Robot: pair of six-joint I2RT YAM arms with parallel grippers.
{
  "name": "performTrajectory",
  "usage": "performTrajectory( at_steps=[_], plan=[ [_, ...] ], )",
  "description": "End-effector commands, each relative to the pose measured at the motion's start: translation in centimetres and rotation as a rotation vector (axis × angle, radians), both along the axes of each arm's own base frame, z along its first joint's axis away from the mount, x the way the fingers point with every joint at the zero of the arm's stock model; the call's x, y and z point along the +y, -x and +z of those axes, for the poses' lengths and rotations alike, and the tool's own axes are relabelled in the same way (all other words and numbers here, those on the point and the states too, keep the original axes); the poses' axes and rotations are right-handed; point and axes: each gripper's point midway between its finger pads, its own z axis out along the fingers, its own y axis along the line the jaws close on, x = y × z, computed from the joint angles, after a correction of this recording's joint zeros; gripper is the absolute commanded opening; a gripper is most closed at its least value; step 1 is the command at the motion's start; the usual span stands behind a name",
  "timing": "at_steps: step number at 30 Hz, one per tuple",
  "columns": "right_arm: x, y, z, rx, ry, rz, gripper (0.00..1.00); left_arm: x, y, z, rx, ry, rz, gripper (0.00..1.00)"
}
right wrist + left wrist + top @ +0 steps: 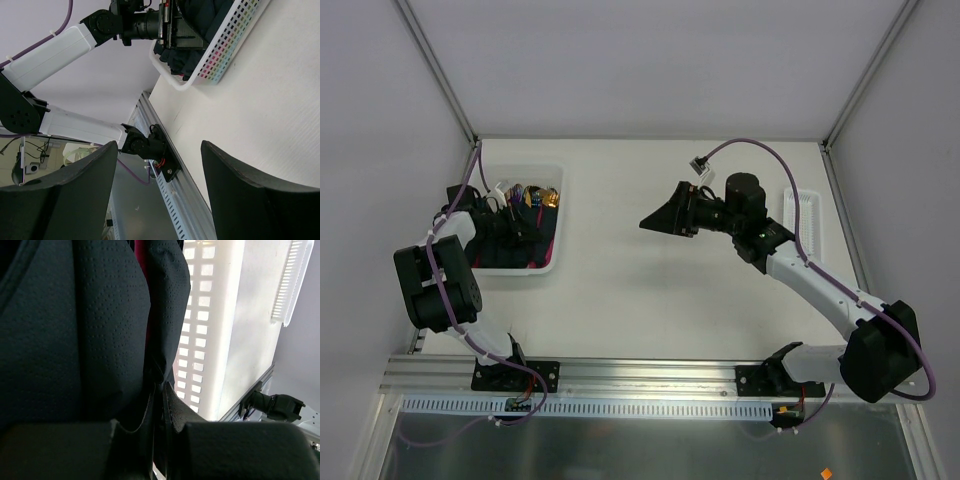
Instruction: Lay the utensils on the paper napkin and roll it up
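Dark navy paper napkins [496,256] lie stacked in the white bin [526,168] at the left. My left gripper [510,232] reaches into the bin. In the left wrist view the left gripper [161,390] is shut on a fold of the dark paper napkin [100,330], which fills most of that view. The gold-headed utensils [535,193] lie at the far end of the bin. My right gripper [658,220] is open and empty, held above the middle of the table and facing the bin. In its own view the right gripper [159,146] holds nothing.
A pink napkin [549,246] lies along the bin's right side and shows as a sliver in the left wrist view [142,255]. The bin's lattice wall [200,330] stands right of the napkin. A white slotted tray [803,215] lies at the far right.
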Motion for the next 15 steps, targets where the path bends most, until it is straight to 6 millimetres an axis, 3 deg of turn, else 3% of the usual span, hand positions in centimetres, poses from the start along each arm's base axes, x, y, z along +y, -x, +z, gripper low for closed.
performTrajectory(
  at_steps=[1,8,15],
  plan=[
    [-0.1,0.1,1.7,-0.051,-0.045,0.012,0.71,-0.3,-0.1,-0.3,0.016,-0.006,0.011,0.05],
    [-0.4,0.0,2.1,-0.059,-0.05,0.009,0.71,0.7,0.4,-0.5,-0.012,-0.121,0.028,0.28],
    [-0.4,0.1,2.5,-0.059,-0.058,0.014,0.71,2.2,0.1,1.7,-0.106,-0.273,0.053,0.43]
  ],
)
